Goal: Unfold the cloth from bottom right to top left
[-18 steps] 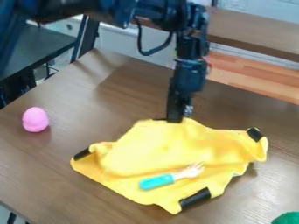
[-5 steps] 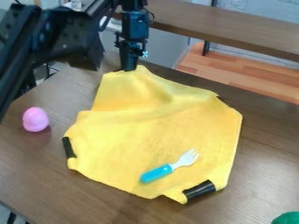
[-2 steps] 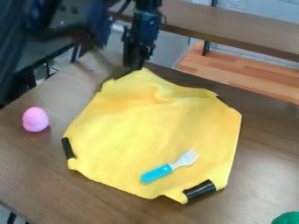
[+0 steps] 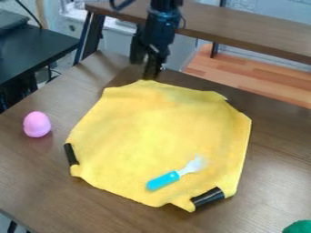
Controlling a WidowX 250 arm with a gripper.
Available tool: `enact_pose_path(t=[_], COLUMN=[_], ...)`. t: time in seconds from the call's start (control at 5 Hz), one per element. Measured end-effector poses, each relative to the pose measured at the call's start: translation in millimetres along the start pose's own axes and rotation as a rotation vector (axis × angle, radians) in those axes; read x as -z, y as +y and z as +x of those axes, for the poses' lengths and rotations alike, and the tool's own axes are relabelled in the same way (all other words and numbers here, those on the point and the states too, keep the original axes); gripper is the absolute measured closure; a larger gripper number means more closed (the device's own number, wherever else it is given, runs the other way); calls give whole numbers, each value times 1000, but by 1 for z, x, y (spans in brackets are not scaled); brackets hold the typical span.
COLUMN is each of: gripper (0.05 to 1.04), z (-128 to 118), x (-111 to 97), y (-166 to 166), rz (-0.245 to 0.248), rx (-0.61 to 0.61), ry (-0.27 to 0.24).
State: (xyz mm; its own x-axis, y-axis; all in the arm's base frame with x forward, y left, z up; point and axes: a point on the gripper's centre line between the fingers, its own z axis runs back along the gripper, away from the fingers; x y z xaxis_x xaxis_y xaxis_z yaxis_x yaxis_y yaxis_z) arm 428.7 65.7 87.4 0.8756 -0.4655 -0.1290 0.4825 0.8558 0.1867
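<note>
Cloth [image 4: 152,132] lies spread nearly flat on the brown table [image 4: 42,175], a blue-handled fork [image 4: 164,180] on its near part, while the gripper [image 4: 144,70], fingers apart, hangs by the yellow fabric's far edge.

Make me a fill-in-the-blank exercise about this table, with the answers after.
The cloth is coloured ____.
The utensil lying on it is a ____.
In the camera view, the pink egg-shaped object is to the ____ of the cloth.
The gripper at the cloth's far edge is coloured ____.

Missing words: yellow; fork; left; black.
</note>
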Motion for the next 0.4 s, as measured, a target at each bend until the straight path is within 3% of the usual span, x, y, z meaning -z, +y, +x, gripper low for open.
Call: enact_pose_path(t=[0.2, 0.4], gripper=[82, 82], z=[-6, -19], x=[-27, -51], y=[-46, -109], rz=[66, 145], rx=[240, 520], ry=[71, 189])
